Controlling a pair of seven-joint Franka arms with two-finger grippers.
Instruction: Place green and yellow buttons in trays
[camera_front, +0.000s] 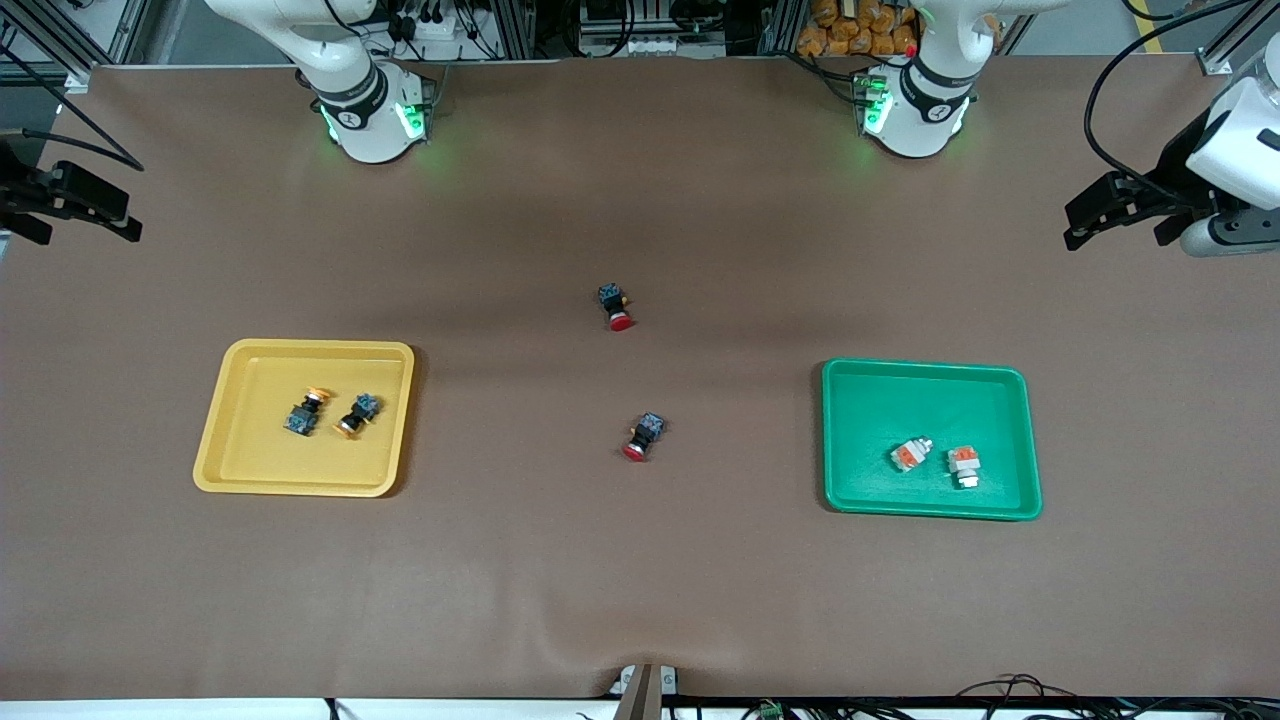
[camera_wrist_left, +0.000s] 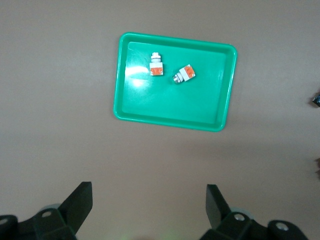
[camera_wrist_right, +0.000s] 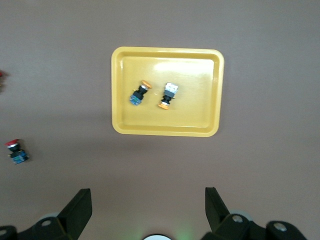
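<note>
The yellow tray (camera_front: 250, 450) lies toward the right arm's end and holds two dark-bodied buttons with yellow-orange caps (camera_front: 305, 412) (camera_front: 358, 413). They also show in the right wrist view (camera_wrist_right: 138, 93) (camera_wrist_right: 168, 95). The green tray (camera_front: 900, 400) lies toward the left arm's end and holds two light grey buttons with orange blocks (camera_front: 910, 455) (camera_front: 963, 465), also seen in the left wrist view (camera_wrist_left: 157, 65) (camera_wrist_left: 184, 75). My left gripper (camera_wrist_left: 149, 197) is open, empty and high over bare table. My right gripper (camera_wrist_right: 148, 200) is open, empty and high over bare table.
Two dark-bodied buttons with red caps lie on the brown mat mid-table, one (camera_front: 615, 306) farther from the front camera than the other (camera_front: 643, 436). Both grippers (camera_front: 1085, 222) (camera_front: 125, 218) hang at the table's ends, each over its own end.
</note>
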